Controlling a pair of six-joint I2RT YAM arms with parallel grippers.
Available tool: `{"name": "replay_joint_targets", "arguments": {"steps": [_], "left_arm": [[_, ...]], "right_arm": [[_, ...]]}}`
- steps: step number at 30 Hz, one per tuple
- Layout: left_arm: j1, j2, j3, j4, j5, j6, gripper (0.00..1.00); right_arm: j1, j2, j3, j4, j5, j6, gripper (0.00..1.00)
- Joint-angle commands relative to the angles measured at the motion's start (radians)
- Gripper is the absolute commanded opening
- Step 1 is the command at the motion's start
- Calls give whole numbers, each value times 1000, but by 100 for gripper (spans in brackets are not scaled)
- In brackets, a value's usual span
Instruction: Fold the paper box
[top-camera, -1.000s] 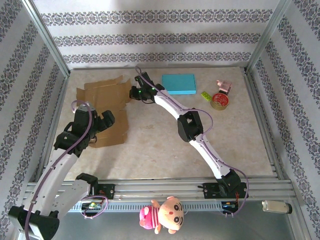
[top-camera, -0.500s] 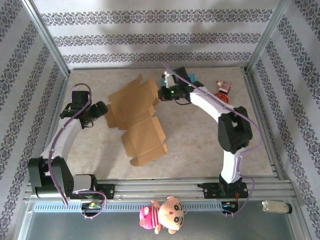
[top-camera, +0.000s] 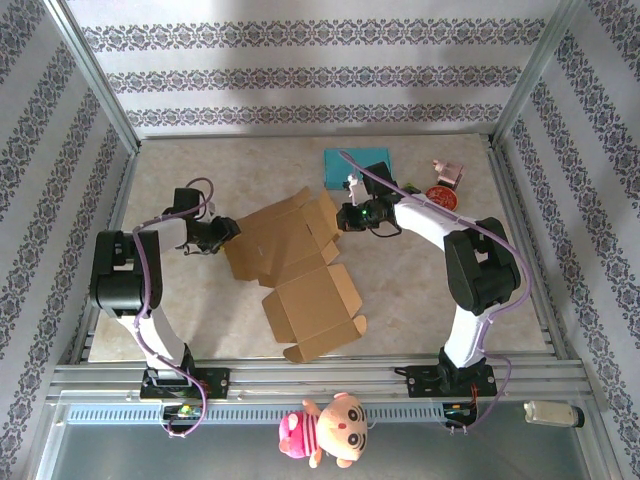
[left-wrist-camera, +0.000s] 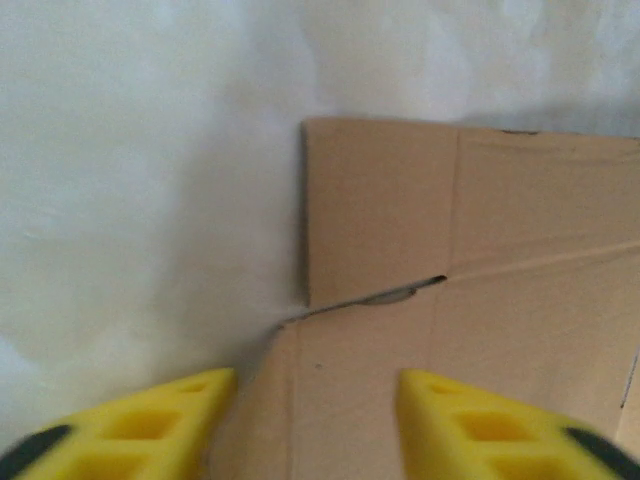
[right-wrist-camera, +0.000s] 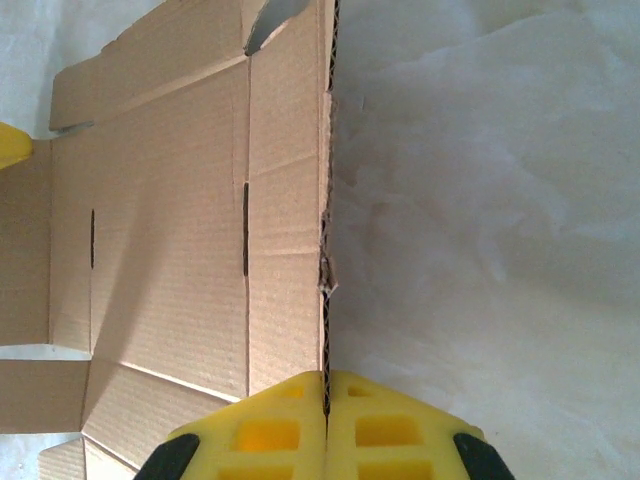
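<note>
Plainly, the paper box (top-camera: 290, 250) lies unfolded near the middle of the bench (top-camera: 440, 300). It is a flat brown sheet of creased panels and flaps, and one panel reaches toward the near edge.

From the right wrist, the right fingers (right-wrist-camera: 290, 430) are pressed together on the sheet's raw corrugated edge. The board runs straight into the seam between them, so they are pinching the box by that edge. Bare bench lies just beside it.

From the left wrist, the left fingers (left-wrist-camera: 470, 420) stand spread, with a corner of the box and a slit between two flaps lying in the gap. That view is soft, so I cannot tell whether either pad touches the board.

From above, the left arm (top-camera: 125, 275) reaches in from the left side to the sheet's left edge. The right arm (top-camera: 480, 270) bends at its elbow and stretches leftward to the opposite edge.

Behind the box, a teal pad (top-camera: 357, 165) lies flat near the back wall, with the right arm's cable arcing across its near corner. Right of that, a tape roll (top-camera: 441, 197) is partly hidden by the right forearm, and a small pink object (top-camera: 447, 174) sits just behind the roll. A plush doll (top-camera: 325, 430) hangs on the front rail, well apart from the box.
</note>
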Motion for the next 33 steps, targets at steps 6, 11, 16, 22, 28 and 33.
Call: {"name": "replay_joint_targets", "arguments": {"steps": [6,11,16,22,28,33], "left_arm": [[-39,-64,7,207,166,-12,3],[-103,-160,68,300,171,240,3],[-243,-256,116,248,100,694,0],[-360,-348,31,368,13,1038,0],[-367,-364,5,415,-1,1093,0],[-368,-364,-7,436,-1,1085,0]], "right_arm": [[-30,-96,-4,34,23,39,52],[-83,-258,25,89,123,-123,75],[-80,-380,23,173,32,-513,75],[-63,-409,-28,181,-75,-1050,75],[-144,-306,100,-88,-297,-1055,66],[-155,-254,99,-115,-452,-967,60]]}}
